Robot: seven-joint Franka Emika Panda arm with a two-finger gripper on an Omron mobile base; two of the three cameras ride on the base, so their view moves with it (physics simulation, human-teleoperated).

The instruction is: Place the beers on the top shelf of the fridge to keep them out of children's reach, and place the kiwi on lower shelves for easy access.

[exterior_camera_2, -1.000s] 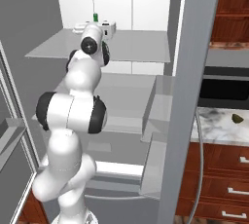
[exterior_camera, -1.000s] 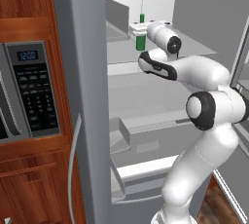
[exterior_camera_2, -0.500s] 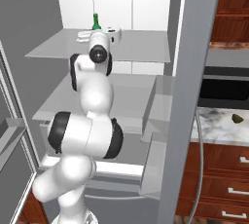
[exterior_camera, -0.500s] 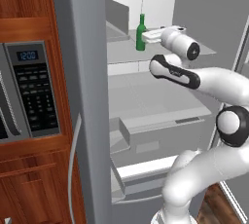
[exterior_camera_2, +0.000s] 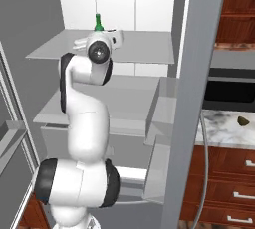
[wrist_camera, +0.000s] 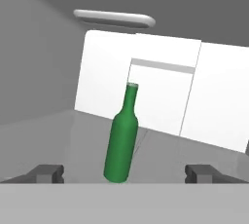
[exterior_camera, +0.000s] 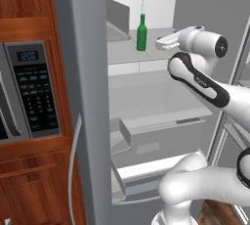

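One green beer bottle (exterior_camera: 141, 33) stands upright on the fridge's top shelf (exterior_camera: 124, 49), toward its left side. My gripper (exterior_camera: 165, 43) is open a little to the right of it, touching nothing. In the hand view the bottle (wrist_camera: 121, 138) stands just beyond my gripper (wrist_camera: 125, 175), between the lines of the two fingertips (wrist_camera: 46, 173) and apart from both. From the right base view only the bottle's neck (exterior_camera_2: 98, 22) shows above the hand. The kiwi (exterior_camera_2: 242, 121) lies on the marble counter (exterior_camera_2: 224, 128) right of the fridge. A lower shelf (exterior_camera: 146, 97) is bare.
The open grey fridge door (exterior_camera: 83, 101) with its curved handle stands at the left, and the other door (exterior_camera_2: 191, 98) at the right. A microwave (exterior_camera: 29, 92) sits in the wood cabinets. A black oven (exterior_camera_2: 229, 88) stands behind the counter. White-fronted drawers (exterior_camera: 156, 143) lie below the shelves.
My hand has drawn back to the right, away from the bottle. The bottle stays upright on the top shelf, now free of the fingers.
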